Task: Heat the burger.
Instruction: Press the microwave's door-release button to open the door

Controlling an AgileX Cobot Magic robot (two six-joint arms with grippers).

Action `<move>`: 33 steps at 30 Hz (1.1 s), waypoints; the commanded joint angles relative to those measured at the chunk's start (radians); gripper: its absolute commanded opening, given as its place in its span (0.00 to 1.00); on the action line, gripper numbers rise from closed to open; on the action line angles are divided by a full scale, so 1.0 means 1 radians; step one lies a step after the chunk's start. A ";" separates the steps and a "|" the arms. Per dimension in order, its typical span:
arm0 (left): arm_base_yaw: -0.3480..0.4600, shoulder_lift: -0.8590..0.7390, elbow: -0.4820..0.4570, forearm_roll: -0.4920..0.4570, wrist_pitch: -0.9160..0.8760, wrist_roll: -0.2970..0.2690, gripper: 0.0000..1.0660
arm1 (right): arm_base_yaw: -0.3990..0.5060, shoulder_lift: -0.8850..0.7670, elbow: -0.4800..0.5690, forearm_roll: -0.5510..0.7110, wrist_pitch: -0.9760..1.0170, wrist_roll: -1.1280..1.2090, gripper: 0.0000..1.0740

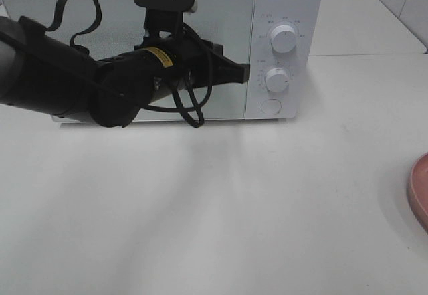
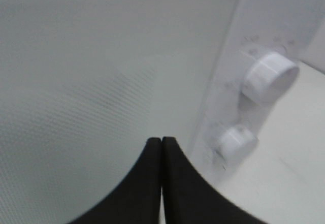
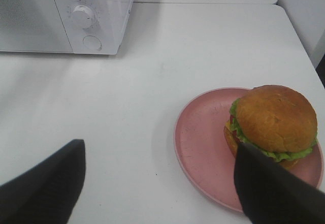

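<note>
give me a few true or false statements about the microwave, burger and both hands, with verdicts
1. The microwave door is shut. True.
2. The burger sits inside the microwave. False: it rests on the pink plate on the table.
3. The left hand is shut, close to the door's edge beside the dials. True.
4. The right hand is closed on the burger. False: it is open above the table, holding nothing.
5. The microwave has three dials. False: two dials and a round button.
</note>
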 commanded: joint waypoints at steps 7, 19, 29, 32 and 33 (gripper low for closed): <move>-0.045 -0.076 0.025 -0.007 0.484 -0.014 0.88 | -0.007 -0.025 0.004 0.003 -0.012 -0.007 0.69; -0.045 -0.240 0.023 -0.002 1.058 -0.021 0.93 | -0.007 -0.025 0.004 0.003 -0.012 -0.007 0.69; 0.014 -0.362 0.023 0.067 1.250 -0.085 0.92 | -0.007 -0.025 0.004 0.003 -0.012 -0.007 0.69; 0.111 -0.404 0.023 0.069 1.342 -0.087 0.92 | -0.007 -0.025 0.004 0.003 -0.012 -0.007 0.69; 0.111 -0.404 0.023 0.069 1.342 -0.087 0.92 | -0.007 -0.025 0.004 0.003 -0.012 -0.007 0.69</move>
